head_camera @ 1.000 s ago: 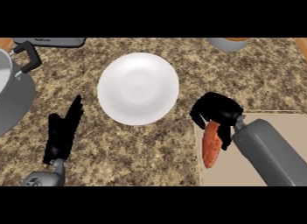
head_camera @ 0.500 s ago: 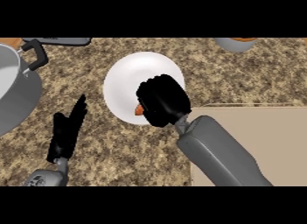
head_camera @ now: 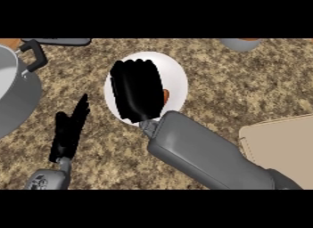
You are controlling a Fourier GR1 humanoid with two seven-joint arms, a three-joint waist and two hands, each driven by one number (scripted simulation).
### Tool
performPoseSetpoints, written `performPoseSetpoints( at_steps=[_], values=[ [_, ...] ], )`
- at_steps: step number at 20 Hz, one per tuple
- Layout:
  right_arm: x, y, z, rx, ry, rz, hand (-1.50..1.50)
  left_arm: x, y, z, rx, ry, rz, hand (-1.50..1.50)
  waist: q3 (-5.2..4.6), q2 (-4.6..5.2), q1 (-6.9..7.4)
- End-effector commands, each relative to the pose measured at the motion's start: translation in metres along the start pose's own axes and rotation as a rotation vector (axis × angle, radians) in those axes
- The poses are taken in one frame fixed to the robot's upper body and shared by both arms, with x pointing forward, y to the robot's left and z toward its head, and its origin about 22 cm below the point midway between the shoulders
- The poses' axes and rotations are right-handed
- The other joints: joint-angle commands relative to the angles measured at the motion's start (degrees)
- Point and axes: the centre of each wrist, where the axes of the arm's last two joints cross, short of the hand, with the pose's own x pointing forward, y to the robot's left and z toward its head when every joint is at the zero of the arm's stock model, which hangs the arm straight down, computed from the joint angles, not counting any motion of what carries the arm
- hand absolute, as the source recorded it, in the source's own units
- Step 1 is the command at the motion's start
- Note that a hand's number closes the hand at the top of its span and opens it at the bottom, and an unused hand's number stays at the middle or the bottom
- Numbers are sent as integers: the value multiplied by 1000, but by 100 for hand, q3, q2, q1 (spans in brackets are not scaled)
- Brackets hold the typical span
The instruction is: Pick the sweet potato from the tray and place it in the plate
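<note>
A white plate (head_camera: pixel 175 71) lies mid-counter. My right hand (head_camera: pixel 139 91) is spread flat over its left and middle part, fingers stretched out toward the far rim, so it is open. A small orange piece of the sweet potato (head_camera: pixel 166 95) peeks out at the hand's right edge, over the plate; the rest is hidden beneath the palm. The beige tray (head_camera: pixel 287 147) sits at the right with nothing showing on it. My left hand (head_camera: pixel 70 129) rests open at the lower left, fingers pointing up.
A large grey pot (head_camera: pixel 4 93) with a black handle fills the left edge. A grey bowl (head_camera: pixel 241 43) is cut off at the top right, and a dark grey object (head_camera: pixel 63 42) lies at the top left.
My right hand carried the sweet potato from the tray leftward over the plate. Its fingers, curled half a second ago, are now stretched out. The left hand stayed put.
</note>
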Motion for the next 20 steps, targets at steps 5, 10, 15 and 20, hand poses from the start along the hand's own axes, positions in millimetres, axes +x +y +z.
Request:
performPoseSetpoints(
  at_steps=[5,10,15,20],
  values=[
    [9,10,-38,-41,145,1,150,-1,2,-4,14,8,19,0,8,36,-144],
    [-20,31,-48,18,174,24,150,-8,6,2,32,7,22,0,9,48,-166],
    [-45,44,-56,74,229,63,150,14,-7,-1,4,-9,1,0,11,78,-53],
    [-74,46,-66,273,266,25,150,-6,2,2,4,-2,11,0,10,100,-81]
  ],
)
